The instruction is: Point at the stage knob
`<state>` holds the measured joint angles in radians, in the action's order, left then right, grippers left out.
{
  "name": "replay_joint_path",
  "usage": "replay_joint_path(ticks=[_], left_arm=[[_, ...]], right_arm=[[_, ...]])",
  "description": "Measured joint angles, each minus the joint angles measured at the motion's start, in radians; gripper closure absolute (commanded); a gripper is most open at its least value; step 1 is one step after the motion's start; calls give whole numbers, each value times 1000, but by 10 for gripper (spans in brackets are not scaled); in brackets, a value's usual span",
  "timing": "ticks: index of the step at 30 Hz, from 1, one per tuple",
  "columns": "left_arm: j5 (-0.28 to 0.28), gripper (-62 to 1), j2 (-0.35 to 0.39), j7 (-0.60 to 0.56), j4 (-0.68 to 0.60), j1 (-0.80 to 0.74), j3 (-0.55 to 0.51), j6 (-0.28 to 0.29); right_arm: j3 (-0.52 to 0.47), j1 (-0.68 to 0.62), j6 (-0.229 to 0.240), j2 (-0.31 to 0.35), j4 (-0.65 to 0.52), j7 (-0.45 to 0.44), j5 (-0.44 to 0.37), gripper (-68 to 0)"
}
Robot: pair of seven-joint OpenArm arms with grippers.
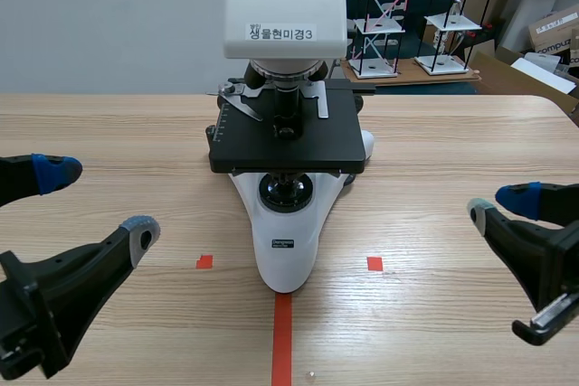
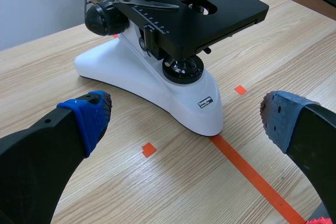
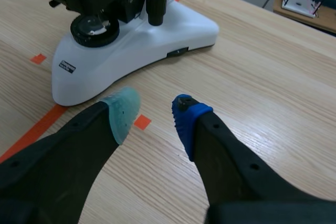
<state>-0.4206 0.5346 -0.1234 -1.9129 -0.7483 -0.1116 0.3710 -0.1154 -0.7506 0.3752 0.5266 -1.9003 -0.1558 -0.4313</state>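
Right gripper (image 3: 153,114): fingers are being held slightly apart, with nothing between them, near the microscope (image 3: 157,40) base. Left gripper (image 1: 98,201): is being held wide open, empty. Stage knob (image 3: 156,1): is being carried under the stage (image 1: 317,137), right side. It is not being pointed at yet, and the whole approach is judged outstanding.
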Motion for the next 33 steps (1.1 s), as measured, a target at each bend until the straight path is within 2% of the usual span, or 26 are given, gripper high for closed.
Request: replay_joint_path(ticks=[5, 7, 15, 21, 30, 33], left_arm=[[0, -598, 0, 0, 0, 0, 0, 0], [0, -598, 0, 0, 0, 0, 0, 0], [0, -598, 0, 0, 0, 0, 0, 3], [0, -598, 0, 0, 0, 0, 0, 3], [0, -598, 0, 0, 0, 0, 0, 3], [0, -598, 0, 0, 0, 0, 0, 3]], right_arm=[[43, 71, 3, 0, 93, -69, 0, -42], [70, 113, 3, 0, 148, -95, 0, -20], [166, 290, 15, 0, 380, -265, 35, -19], [263, 435, 15, 0, 520, -355, 76, -10], [437, 635, 15, -2, 699, -422, 76, -10], [465, 676, 16, -18, 745, -423, 75, -10]])
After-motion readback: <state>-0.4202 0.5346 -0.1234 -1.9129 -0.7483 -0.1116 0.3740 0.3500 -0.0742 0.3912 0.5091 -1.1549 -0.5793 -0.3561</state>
